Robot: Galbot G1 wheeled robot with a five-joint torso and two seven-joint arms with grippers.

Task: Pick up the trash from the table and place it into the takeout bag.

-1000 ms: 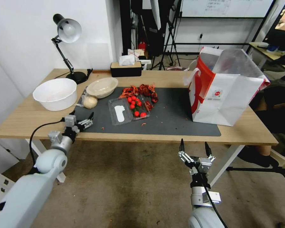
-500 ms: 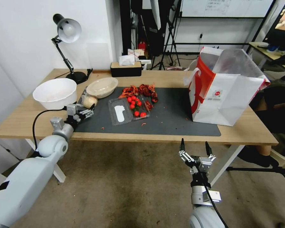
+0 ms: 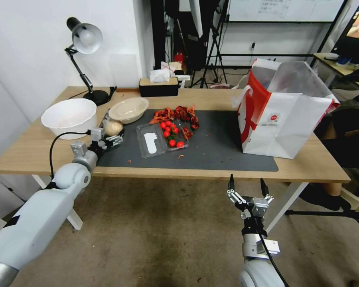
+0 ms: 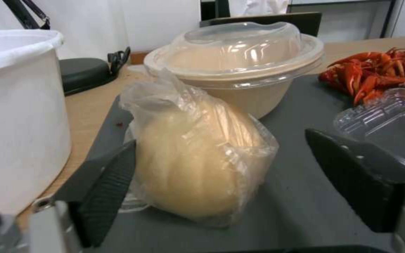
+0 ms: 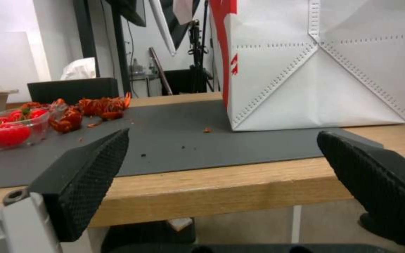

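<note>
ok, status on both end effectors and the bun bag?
Left end effector open, straddling bun bag on mat, one pad touching. Right end effector open, parked below table edge. White bowl and lidded bowl close alongside.

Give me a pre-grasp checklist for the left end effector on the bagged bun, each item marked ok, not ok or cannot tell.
1. Left end effector open: ok, fingers spread on both sides of the small clear bag of beige food.
2. Bag centred between the fingers: not ok, it sits close to one finger, with a wide gap to the other.
3. Neighbours out of the closing path: cannot tell, the beige lidded bowl stands right behind and the white bowl beside.
4. Takeout bag upright and open on the table: ok.
5. Right end effector out of the way: ok, open, below the table's front edge.
</note>
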